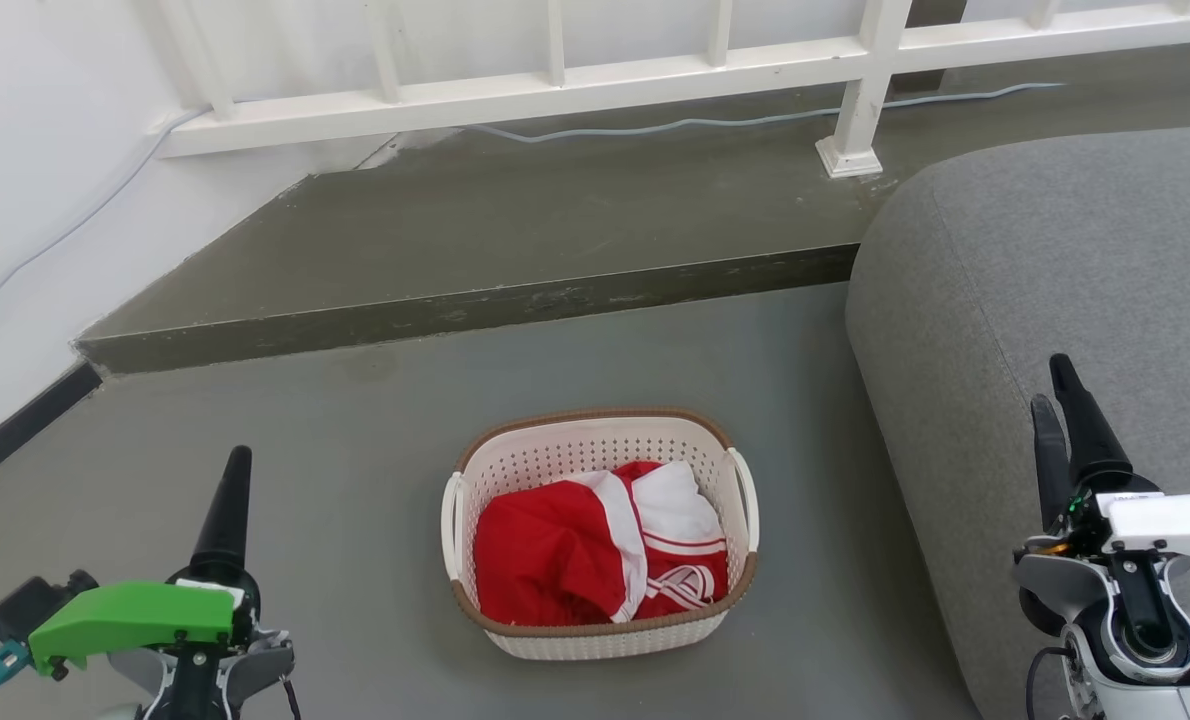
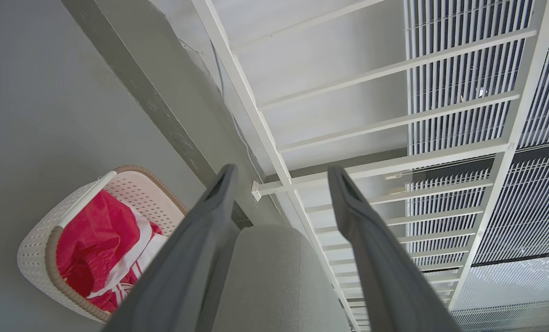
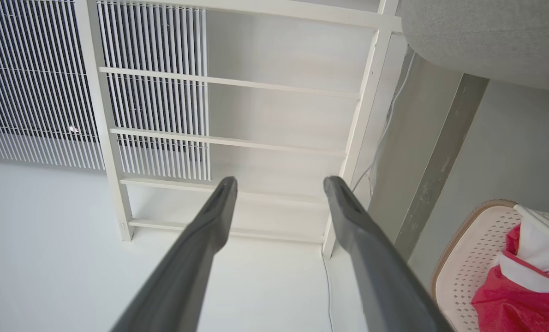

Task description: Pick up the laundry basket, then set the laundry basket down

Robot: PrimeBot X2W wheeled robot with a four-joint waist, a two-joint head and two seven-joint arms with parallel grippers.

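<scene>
The laundry basket (image 1: 603,640) stands on the grey floor in the middle of the head view, cream-white and perforated with a brown rim and white side handles. A red and white garment (image 1: 575,545) lies inside it. My left gripper (image 1: 238,460) hovers to the basket's left and my right gripper (image 1: 1050,385) to its right, both apart from it with fingers pointing away from me. In the left wrist view the left gripper (image 2: 283,169) is open and holds nothing, the basket (image 2: 32,251) at lower left. The right gripper (image 3: 280,180) is likewise open, the basket (image 3: 470,249) at lower right.
A grey upholstered sofa (image 1: 1055,280) rises close on the basket's right, behind my right gripper. A raised step (image 1: 455,310) crosses the floor beyond the basket. A white railing (image 1: 655,70) and a loose cable (image 1: 705,122) run along the back. A white wall (image 1: 35,150) bounds the left.
</scene>
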